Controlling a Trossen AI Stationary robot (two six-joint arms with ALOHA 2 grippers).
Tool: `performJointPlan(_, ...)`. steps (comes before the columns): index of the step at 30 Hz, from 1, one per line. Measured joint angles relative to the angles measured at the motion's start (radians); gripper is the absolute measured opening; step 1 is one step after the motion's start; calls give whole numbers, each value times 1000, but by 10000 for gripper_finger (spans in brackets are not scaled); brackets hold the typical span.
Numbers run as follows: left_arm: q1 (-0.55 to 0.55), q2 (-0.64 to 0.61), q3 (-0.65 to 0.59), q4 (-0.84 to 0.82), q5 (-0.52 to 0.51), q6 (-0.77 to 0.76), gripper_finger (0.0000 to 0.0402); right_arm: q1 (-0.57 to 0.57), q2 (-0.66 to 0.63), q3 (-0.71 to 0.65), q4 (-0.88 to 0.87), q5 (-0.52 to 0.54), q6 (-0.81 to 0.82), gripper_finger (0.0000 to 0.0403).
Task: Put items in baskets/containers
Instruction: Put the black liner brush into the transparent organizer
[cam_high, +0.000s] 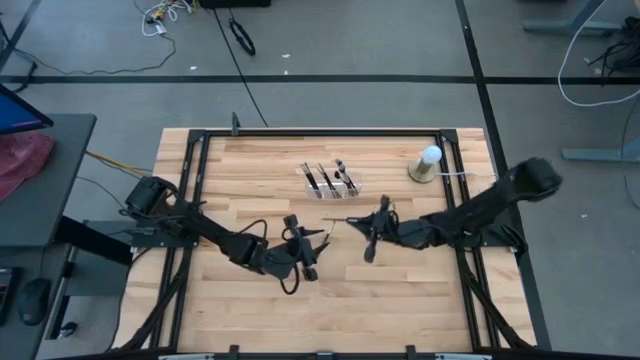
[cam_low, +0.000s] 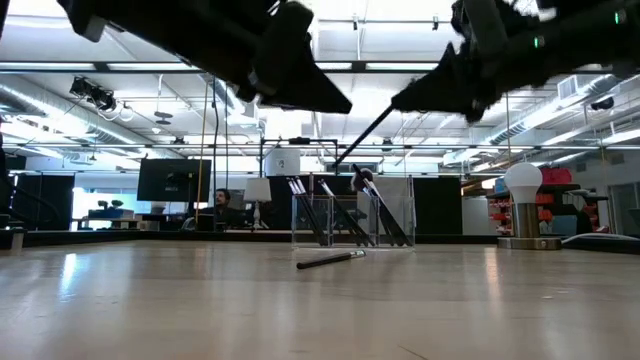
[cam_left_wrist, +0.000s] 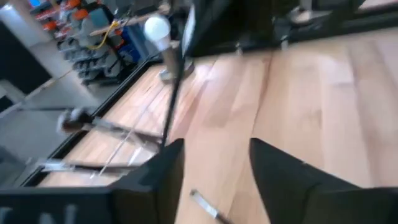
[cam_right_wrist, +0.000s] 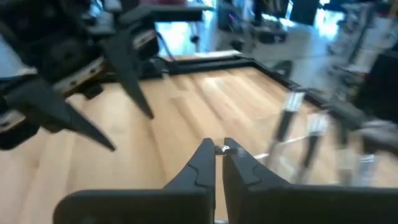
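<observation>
Handover point, mid-table. Right gripper (cam_high: 380, 211) sits just near of the clear organiser tray (cam_high: 333, 187), its fingers (cam_right_wrist: 205, 163) pinched together on one makeup brush (cam_high: 345, 220); a silver bit of the brush shows between the tips in the right wrist view. From above, the brush sticks out leftward from that gripper toward the left arm. The low view shows a dark handle angling down from the right gripper above the table, so the brush is airborne, not resting on the wood.

Left gripper (cam_high: 318, 240) is close by, left and slightly near of the right one, with fingers (cam_left_wrist: 281, 171) clearly apart and nothing between them. My read: it's opening because it has just handed over the brush the right arm carries.

Tray stands toward the far middle of the table, with several brushes (cam_high: 325, 178) already upright-ish, leaning in its compartments. One more brush (cam_low: 329, 260) lies flat on the table in front of the tray in the low view, so there's at least that left to collect.

White ball on a tan base (cam_high: 427, 164) is off to the right of the tray, not involved.

Judgement: right arm is gripping near one end so the free end can be tipped into a slot. The slots are narrow; angle matters, and a hit on the tray wall could nudge it.
</observation>
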Motion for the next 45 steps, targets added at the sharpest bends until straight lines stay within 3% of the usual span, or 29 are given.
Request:
performJointPlan(3, -5, -12, 0, -125, -20, -99, 215, -24, -141, 105, -377, 11, 58, 4)
performJointPlan(6, 6, -11, 0, -267, 5, -245, 222, -72, -202, 244, -732, 11, 110, 4)
performJointPlan(10, 33, -2, -55, -324, 61, -395, 214, -162, -194, 408, -971, -64, 100, 4)
performJointPlan(19, 78, -2, -228, -55, 61, -490, 198, -393, 22, 645, -1116, -362, -48, 4)
performJointPlan(26, 77, -2, -246, 9, 60, -482, 197, -474, 219, 819, -1280, -371, -112, 6)
performJointPlan(35, 78, -2, -246, 18, 51, -481, 197, -540, 281, 843, -1322, -567, -123, 8)
performJointPlan(45, 78, -2, -246, 22, 33, -481, 197, -590, 329, 844, -1321, -640, -146, 9)
